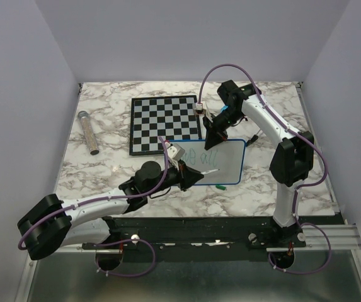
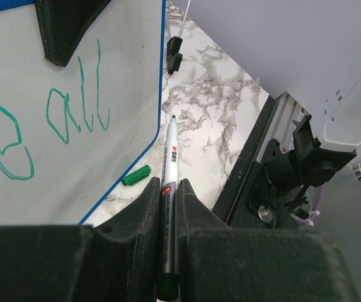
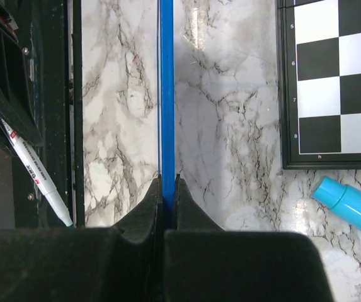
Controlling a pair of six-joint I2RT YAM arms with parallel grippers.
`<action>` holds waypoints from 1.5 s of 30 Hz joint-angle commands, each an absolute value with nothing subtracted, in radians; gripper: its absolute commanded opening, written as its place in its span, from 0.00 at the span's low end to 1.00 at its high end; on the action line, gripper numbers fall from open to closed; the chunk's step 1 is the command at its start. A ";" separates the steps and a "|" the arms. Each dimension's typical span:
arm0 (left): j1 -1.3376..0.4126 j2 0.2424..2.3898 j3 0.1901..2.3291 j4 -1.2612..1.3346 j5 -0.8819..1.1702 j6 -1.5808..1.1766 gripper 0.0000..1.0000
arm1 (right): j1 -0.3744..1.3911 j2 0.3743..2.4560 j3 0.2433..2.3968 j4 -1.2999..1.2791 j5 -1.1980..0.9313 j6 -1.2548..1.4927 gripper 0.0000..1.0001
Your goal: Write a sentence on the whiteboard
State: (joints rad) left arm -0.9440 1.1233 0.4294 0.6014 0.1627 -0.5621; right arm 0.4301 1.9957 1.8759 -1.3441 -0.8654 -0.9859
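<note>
Your left jaws are clamping a white-barrelled green marker (image 2: 169,157), its tip hovering beside the small blue-rimmed white whiteboard (image 1: 227,165), which is standing on the marbled bench (image 1: 104,170). Your right jaws are pinching its top rim, and your left arm is hiding part of the green handwritten sentence (image 2: 81,94); only "all" is reading clearly.

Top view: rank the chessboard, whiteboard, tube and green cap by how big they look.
1. chessboard
2. whiteboard, close behind and partly hidden, so this ranking is unsure
3. tube
4. cap
</note>
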 commanded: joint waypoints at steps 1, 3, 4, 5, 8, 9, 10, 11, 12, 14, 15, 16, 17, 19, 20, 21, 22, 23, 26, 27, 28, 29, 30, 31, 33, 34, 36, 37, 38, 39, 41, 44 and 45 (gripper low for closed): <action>-0.968 1.155 0.431 0.644 0.104 -0.541 0.00 | 0.439 2.006 1.862 -1.365 -0.876 -0.983 0.01; -0.973 1.173 0.440 0.650 0.072 -0.546 0.00 | 0.437 2.008 1.862 -1.362 -0.874 -0.982 0.01; -0.974 1.190 0.442 0.663 0.058 -0.551 0.00 | 0.437 2.006 1.862 -1.362 -0.874 -0.982 0.01; -0.974 1.201 0.442 0.673 0.031 -0.557 0.00 | 0.437 2.008 1.862 -1.361 -0.873 -0.980 0.01; -0.974 1.242 0.459 0.712 0.021 -0.554 0.00 | 0.437 2.005 1.861 -1.359 -0.873 -0.979 0.01; -0.974 1.255 0.465 0.721 0.026 -0.552 0.00 | 0.437 2.005 1.862 -1.359 -0.871 -0.977 0.01; -0.974 1.265 0.472 0.724 0.028 -0.546 0.00 | 0.437 2.006 1.862 -1.359 -0.873 -0.977 0.00; -0.974 1.284 0.491 0.721 0.031 -0.545 0.00 | 0.437 2.005 1.861 -1.359 -0.873 -0.977 0.01; -0.974 1.293 0.495 0.724 0.037 -0.542 0.00 | 0.437 2.005 1.862 -1.359 -0.874 -0.977 0.01; -0.974 1.314 0.511 0.727 0.041 -0.537 0.00 | 0.439 2.005 1.861 -1.358 -0.874 -0.977 0.01; -0.974 1.321 0.512 0.732 0.043 -0.537 0.00 | 0.437 2.005 1.861 -1.358 -0.874 -0.977 0.00; -0.974 1.328 0.515 0.733 0.038 -0.537 0.00 | 0.437 2.005 1.861 -1.358 -0.873 -0.977 0.01; -0.974 1.336 0.518 0.735 0.034 -0.537 0.00 | 0.437 2.003 1.861 -1.358 -0.876 -0.977 0.01; -0.974 1.347 0.520 0.747 0.032 -0.540 0.00 | 0.439 2.005 1.861 -1.358 -0.874 -0.977 0.01; -0.974 1.350 0.520 0.747 0.022 -0.540 0.00 | 0.437 2.005 1.861 -1.358 -0.876 -0.977 0.00; -0.973 1.347 0.519 0.747 0.021 -0.540 0.00 | 0.437 2.005 1.861 -1.358 -0.874 -0.977 0.01; -0.973 1.342 0.517 0.741 0.020 -0.537 0.00 | 0.437 2.005 1.861 -1.358 -0.873 -0.977 0.01; -0.971 1.324 0.506 0.736 0.017 -0.535 0.00 | 0.437 2.003 1.861 -1.358 -0.873 -0.977 0.00; -0.969 1.249 0.470 0.664 0.008 -0.502 0.00 | 0.434 2.002 1.861 -1.358 -0.868 -0.977 0.00; -0.969 1.221 0.457 0.635 0.008 -0.488 0.00 | 0.433 2.002 1.859 -1.358 -0.868 -0.980 0.01; -0.969 1.188 0.443 0.570 -0.020 -0.471 0.00 | 0.428 2.000 1.861 -1.358 -0.867 -0.980 0.01; -0.965 1.114 0.407 0.537 -0.035 -0.463 0.00 | 0.423 2.000 1.861 -1.364 -0.859 -0.983 0.01; -0.962 1.076 0.391 0.505 -0.057 -0.456 0.00 | 0.419 1.999 1.861 -1.365 -0.854 -0.989 0.00; -0.959 1.036 0.374 0.436 -0.070 -0.448 0.00 | 0.407 1.997 1.861 -1.365 -0.850 -0.992 0.00; -0.948 0.921 0.338 0.375 -0.090 -0.439 0.00 | 0.393 1.994 1.861 -1.379 -0.853 -1.014 0.00; -0.943 0.889 0.330 0.324 -0.100 -0.433 0.00 | 0.381 1.994 1.861 -1.388 -0.854 -1.022 0.01; -0.930 0.818 0.319 0.284 -0.109 -0.419 0.00 | 0.370 1.994 1.868 -1.416 -0.857 -1.049 0.01; -0.925 0.802 0.316 0.258 -0.110 -0.414 0.00 | 0.361 1.993 1.867 -1.422 -0.856 -1.057 0.01; -0.919 0.781 0.310 0.253 -0.110 -0.410 0.00 | 0.354 1.991 1.868 -1.430 -0.844 -1.061 0.01; -0.914 0.775 0.305 0.250 -0.110 -0.408 0.00 | 0.350 1.988 1.864 -1.431 -0.839 -1.071 0.01; -0.902 0.758 0.284 0.258 -0.113 -0.410 0.00 | 0.330 1.985 1.862 -1.445 -0.827 -1.084 0.00; -0.893 0.739 0.235 0.310 -0.117 -0.417 0.00 | 0.304 1.980 1.859 -1.488 -0.819 -1.133 0.01; -0.890 0.738 0.223 0.328 -0.117 -0.422 0.00 | 0.299 1.980 1.856 -1.493 -0.815 -1.155 0.01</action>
State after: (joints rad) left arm -0.9028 0.7597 0.2798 0.3130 -0.0864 -0.4324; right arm 0.3283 1.9953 1.8694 -1.3705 -0.8654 -1.0271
